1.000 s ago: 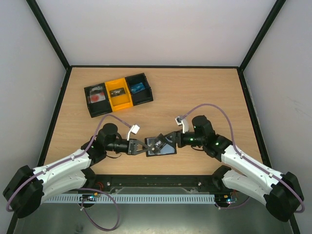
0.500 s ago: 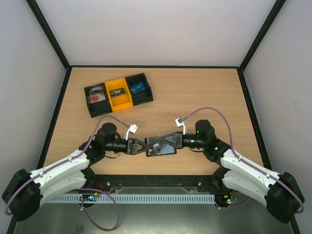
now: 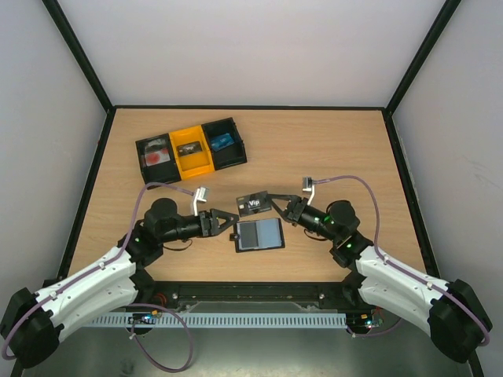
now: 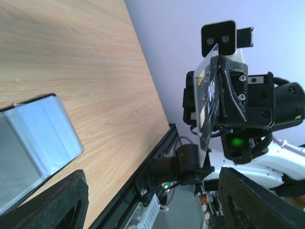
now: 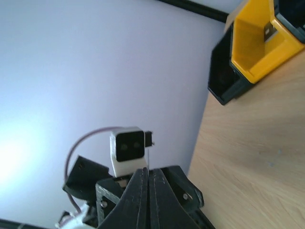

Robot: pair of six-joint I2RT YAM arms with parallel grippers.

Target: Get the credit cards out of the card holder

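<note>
The right gripper (image 3: 274, 206) clamps one black "VIP" credit card (image 3: 253, 205); one card holder (image 3: 259, 234) lies just beyond the left gripper (image 3: 233, 226), its jaws parted.

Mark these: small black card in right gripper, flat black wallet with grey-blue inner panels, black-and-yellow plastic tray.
black card (image 3: 253, 205): top view, printed face.
black wallet (image 3: 259, 234): top view, grey-blue inner panel.
black-and-yellow tray (image 3: 196, 168): top view, yellow near wall.

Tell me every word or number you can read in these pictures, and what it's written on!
"VIP": white letters on the black card pinched in the right gripper.
Other small print and a yellow patch on that card, in the left wrist view: too slanted to read.
Things in the tray: any print is too small and blurred to read.
On the card holder: no writing shows.
</note>
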